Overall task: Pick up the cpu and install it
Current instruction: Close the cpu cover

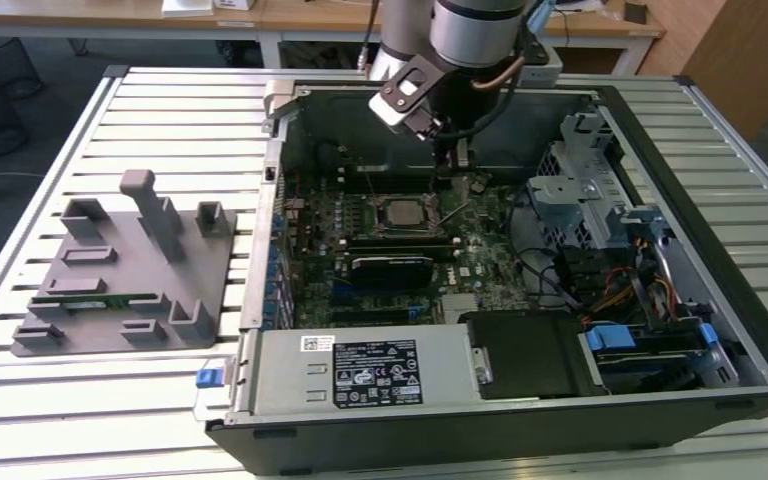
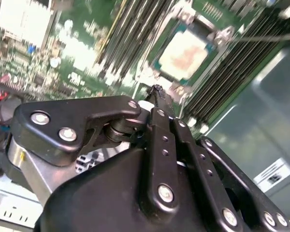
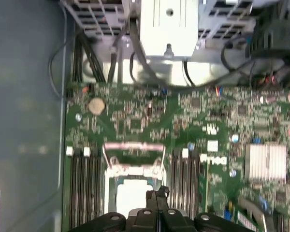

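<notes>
Slatted metal table (image 1: 131, 110), open computer case (image 1: 491, 432): the cpu (image 1: 403, 212) lies in its socket, placement apparently done, while the gripper (image 1: 462, 165), fingers pinched together on nothing, hangs at its 1 o'clock; any following move calls for clearing the thin latch lever (image 2: 261, 36).

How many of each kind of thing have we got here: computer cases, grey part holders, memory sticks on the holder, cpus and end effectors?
computer case: 1
grey part holder: 1
green memory stick on the holder: 1
cpu, in the socket frame: 1
end effector: 1
Total: 5
</notes>
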You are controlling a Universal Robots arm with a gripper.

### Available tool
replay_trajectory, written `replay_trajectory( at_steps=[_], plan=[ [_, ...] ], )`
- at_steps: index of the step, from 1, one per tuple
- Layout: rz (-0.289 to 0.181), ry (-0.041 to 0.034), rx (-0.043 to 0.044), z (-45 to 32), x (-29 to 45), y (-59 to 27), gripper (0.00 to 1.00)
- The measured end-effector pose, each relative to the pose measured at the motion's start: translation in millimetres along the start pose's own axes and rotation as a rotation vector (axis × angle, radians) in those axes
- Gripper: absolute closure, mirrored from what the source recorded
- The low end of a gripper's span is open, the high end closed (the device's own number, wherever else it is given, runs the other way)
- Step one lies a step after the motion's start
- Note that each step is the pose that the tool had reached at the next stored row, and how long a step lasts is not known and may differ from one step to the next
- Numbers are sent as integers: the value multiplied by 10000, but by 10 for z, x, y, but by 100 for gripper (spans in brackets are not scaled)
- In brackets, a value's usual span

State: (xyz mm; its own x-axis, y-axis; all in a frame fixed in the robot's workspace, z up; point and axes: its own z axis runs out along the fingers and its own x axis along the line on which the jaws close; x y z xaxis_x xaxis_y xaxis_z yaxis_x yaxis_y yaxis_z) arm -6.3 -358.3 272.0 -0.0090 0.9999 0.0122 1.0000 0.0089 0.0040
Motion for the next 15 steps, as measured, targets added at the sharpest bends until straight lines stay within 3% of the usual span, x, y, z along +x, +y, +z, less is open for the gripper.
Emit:
replay_trajectory(
  at_steps=[4,7,10,15],
  plan=[
    [0,0,0,2,13,120,89],
    [1,-1,1,9,69,156,89],
    [-81,-2,-251,30,108,166,89],
    [-86,-3,-279,45,142,277,89]
  ],
)
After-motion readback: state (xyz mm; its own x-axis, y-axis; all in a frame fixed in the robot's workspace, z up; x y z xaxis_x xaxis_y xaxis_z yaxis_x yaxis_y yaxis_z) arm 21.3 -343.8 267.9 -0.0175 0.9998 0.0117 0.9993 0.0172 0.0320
